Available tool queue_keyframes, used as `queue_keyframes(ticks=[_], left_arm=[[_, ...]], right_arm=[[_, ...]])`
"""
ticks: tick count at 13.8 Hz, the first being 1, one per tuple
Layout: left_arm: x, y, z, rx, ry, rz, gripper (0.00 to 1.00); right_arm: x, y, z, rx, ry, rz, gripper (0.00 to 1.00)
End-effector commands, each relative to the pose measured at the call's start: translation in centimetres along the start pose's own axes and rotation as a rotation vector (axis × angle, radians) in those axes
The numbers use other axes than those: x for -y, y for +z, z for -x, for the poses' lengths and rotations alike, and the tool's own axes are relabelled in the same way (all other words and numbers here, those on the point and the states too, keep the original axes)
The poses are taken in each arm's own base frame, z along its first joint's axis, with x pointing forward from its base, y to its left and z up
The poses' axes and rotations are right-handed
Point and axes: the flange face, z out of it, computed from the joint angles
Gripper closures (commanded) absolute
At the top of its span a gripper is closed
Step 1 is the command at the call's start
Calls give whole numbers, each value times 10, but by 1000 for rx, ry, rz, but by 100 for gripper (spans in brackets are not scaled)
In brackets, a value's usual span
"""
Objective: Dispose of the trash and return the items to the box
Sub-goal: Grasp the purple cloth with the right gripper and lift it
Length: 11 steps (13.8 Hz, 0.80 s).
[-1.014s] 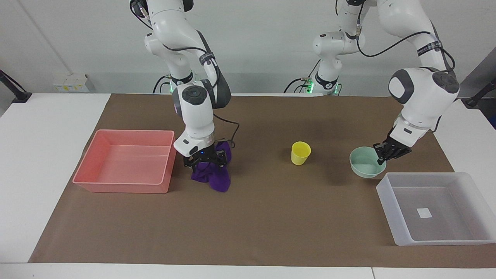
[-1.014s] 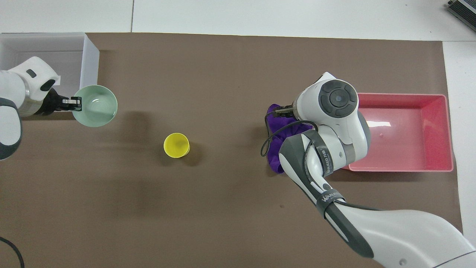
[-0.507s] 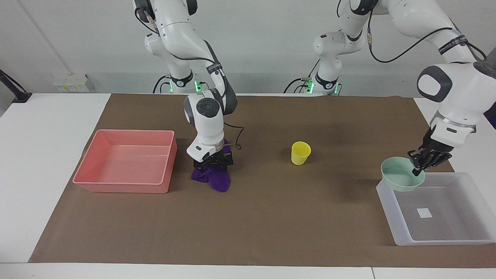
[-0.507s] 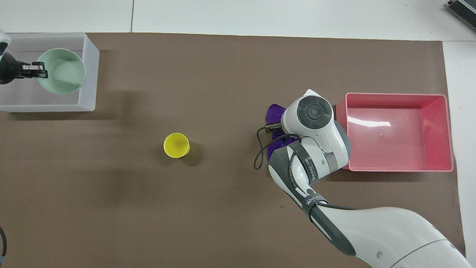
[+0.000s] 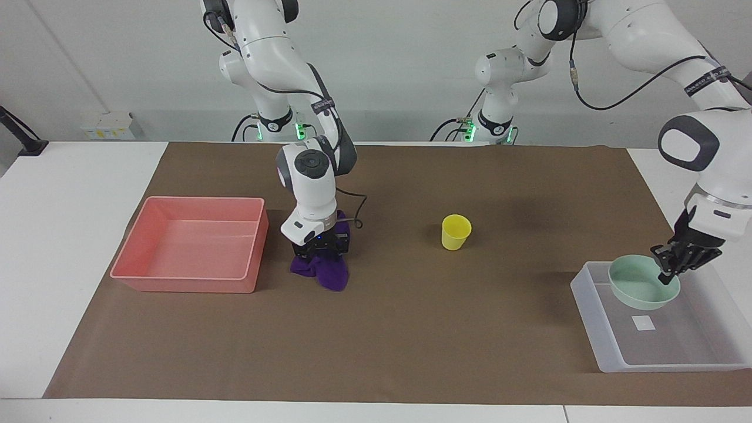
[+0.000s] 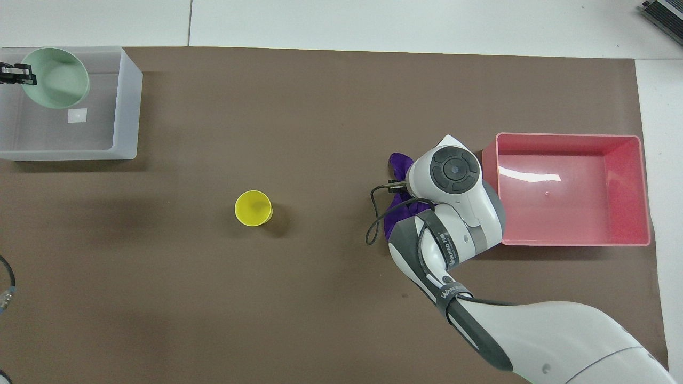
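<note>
- Over one clear plastic box (image 5: pixel 593 329), the left gripper (image 5: pixel 670 271) is pinching one round mint bowl (image 5: pixel 637 289); one yellow cup (image 5: pixel 456 231) is standing mid-table
- The right gripper (image 5: pixel 320 251) is pressing onto one crumpled purple rag (image 5: pixel 329 273) beside one pink tray (image 5: pixel 182 282); its finger spread I cannot tell

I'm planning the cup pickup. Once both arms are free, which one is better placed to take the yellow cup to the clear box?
Probably the left. Its left gripper holds the mint bowl over the clear box, at the yellow cup's box end. The right gripper sits on the purple rag beside the pink tray.
</note>
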Motion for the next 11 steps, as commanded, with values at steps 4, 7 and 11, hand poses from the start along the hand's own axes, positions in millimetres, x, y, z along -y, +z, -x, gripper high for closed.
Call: queue_keyframes(ticks=[4,7,11], left_arm=[[33,28,2,14,39,-22,100],[38,43,16,49,45,-22,100],[37,66,31,97,30,9,100]], right_arm=[[-18,-81,-8,-1,70,21,100],[-38,-123,-6,-9,102,15,100],[-85,-187,-13,-17,179,-3,100]])
